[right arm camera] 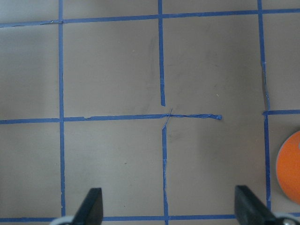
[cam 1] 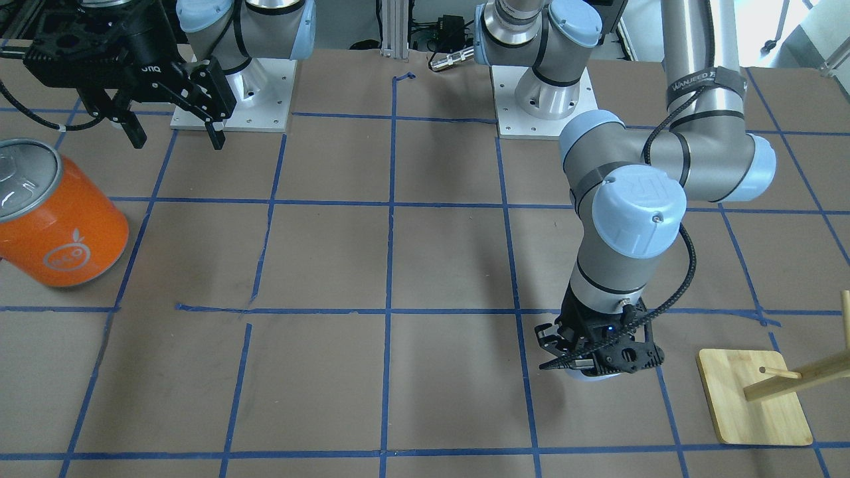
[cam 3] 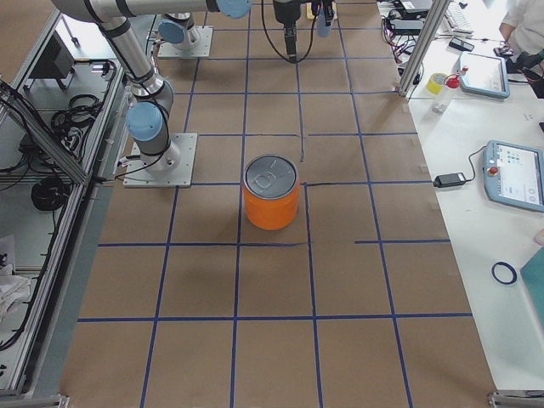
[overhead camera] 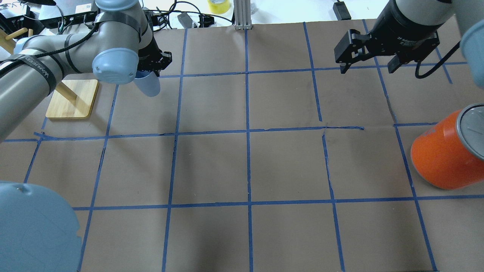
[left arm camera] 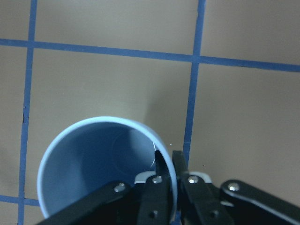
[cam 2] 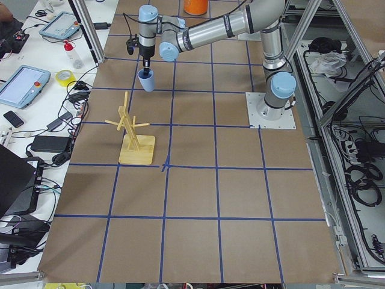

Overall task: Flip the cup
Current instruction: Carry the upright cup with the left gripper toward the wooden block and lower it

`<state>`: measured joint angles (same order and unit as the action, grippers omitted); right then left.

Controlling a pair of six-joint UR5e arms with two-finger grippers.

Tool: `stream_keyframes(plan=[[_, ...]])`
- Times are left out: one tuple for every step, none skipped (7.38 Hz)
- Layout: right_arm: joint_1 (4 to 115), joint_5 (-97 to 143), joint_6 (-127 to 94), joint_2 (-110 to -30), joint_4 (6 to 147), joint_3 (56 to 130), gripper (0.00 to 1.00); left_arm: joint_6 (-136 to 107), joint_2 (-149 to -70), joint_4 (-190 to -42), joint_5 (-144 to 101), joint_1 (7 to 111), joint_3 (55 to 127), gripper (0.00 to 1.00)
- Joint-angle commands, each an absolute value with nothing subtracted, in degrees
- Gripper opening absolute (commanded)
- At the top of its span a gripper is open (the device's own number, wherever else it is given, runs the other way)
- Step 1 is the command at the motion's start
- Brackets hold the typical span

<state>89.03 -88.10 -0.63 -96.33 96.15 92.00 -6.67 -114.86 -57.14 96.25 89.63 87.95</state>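
The pale blue cup [left arm camera: 89, 168] is mouth up. My left gripper [left arm camera: 166, 157] is shut on its rim wall, one finger inside and one outside. In the overhead view the cup [overhead camera: 148, 84] hangs under the left gripper [overhead camera: 152, 68] at the far left of the table. In the left view the cup [cam 2: 146, 80] is clear of the table. In the front view only a sliver of the cup [cam 1: 597, 376] shows under the gripper. My right gripper [overhead camera: 368, 70] is open and empty, high above the table's far right; it also shows in the front view [cam 1: 176, 139].
A large orange can [overhead camera: 442, 155] with a silver lid stands at the right edge in the overhead view, at the left edge in the front view [cam 1: 60, 219]. A wooden peg stand on a bamboo base [overhead camera: 72, 98] is close to the left of the cup. Blue tape lines cross the brown table.
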Motion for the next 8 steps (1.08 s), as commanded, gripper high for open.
stream_keyframes(plan=[[89.0,-88.1,-0.5,-96.3,96.2,92.0,1.0,-6.2,-115.7,-57.0,96.1,88.0,88.1,0.0],[89.0,-88.1,-0.4,-96.3,96.2,92.1,1.0,-6.6,-116.0,-57.0,96.3,87.7,88.8,0.0],[89.0,-88.2,-0.4,-96.3,96.2,92.1,1.0,-6.3,-117.2,-56.5,96.2,85.5,89.4,0.0],[89.0,-88.2,-0.4,-96.3,96.1,92.1,1.0,-6.2,-117.9,-55.0,96.0,84.8,89.4,0.0],[89.0,-88.2,-0.4,-96.3,96.2,92.1,1.0,-6.8,-118.2,-55.1,95.8,84.8,89.6,0.0],[89.0,-88.2,-0.4,-96.3,96.1,92.1,1.0,-7.2,-119.4,-55.0,96.0,84.8,89.7,0.0],[89.0,-88.1,-0.4,-96.3,96.1,92.1,1.0,-6.3,-119.5,-55.0,96.0,84.8,90.0,0.0],[89.0,-88.2,-0.4,-96.3,96.1,92.1,1.0,-6.4,-119.5,-55.0,95.7,84.8,89.9,0.09]])
